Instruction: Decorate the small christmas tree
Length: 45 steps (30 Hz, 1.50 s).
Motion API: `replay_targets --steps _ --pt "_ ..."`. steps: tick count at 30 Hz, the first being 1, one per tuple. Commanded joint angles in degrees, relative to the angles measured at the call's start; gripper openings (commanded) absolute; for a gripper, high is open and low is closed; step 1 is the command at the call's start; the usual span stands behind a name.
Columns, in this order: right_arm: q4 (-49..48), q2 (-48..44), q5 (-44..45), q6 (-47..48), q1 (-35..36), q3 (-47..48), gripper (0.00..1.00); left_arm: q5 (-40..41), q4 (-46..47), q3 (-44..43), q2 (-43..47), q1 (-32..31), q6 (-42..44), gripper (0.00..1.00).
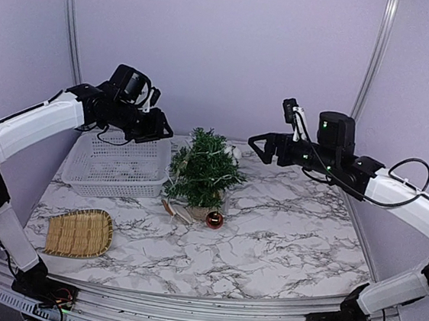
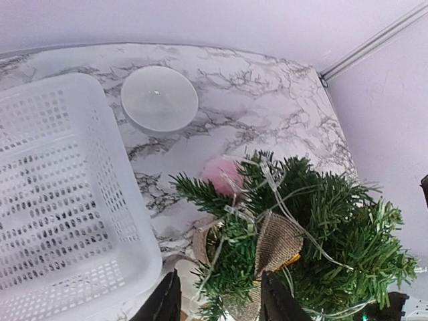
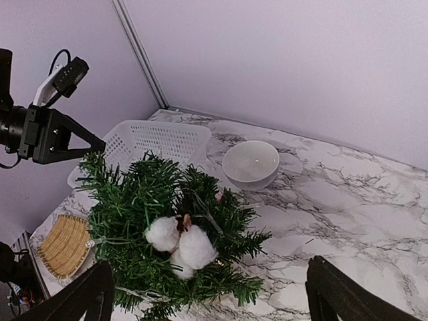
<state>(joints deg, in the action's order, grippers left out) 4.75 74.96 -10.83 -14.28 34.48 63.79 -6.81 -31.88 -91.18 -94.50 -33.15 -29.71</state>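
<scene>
The small christmas tree stands mid-width on the table, nearer its far edge. It sits between and below the left gripper and right gripper, both with jaws apart and empty. Its dark green branches carry a light string, a burlap scrap and white cotton balls.

Both arms look the same to me: left arm and right arm have white shells, black joints, chunky black wrist blocks and loose black cables. Tiny green lights on the right wrist. Black fingers.
</scene>
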Motion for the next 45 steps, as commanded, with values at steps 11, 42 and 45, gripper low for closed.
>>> replay_targets --steps 11,42,45 --pt "-0.5 5.2 -0.2 0.0 -7.5 10.0 0.99 -2.6 -2.0 -6.3 4.8 18.0 4.8 0.99" --pt "7.8 9.6 -7.6 -9.2 -22.6 6.5 0.99 5.2 -5.3 19.7 -3.5 26.6 14.8 0.99" --pt "8.5 10.5 -7.4 -9.0 -22.5 7.3 0.99 11.2 -7.2 19.9 -6.3 27.4 13.2 0.99"
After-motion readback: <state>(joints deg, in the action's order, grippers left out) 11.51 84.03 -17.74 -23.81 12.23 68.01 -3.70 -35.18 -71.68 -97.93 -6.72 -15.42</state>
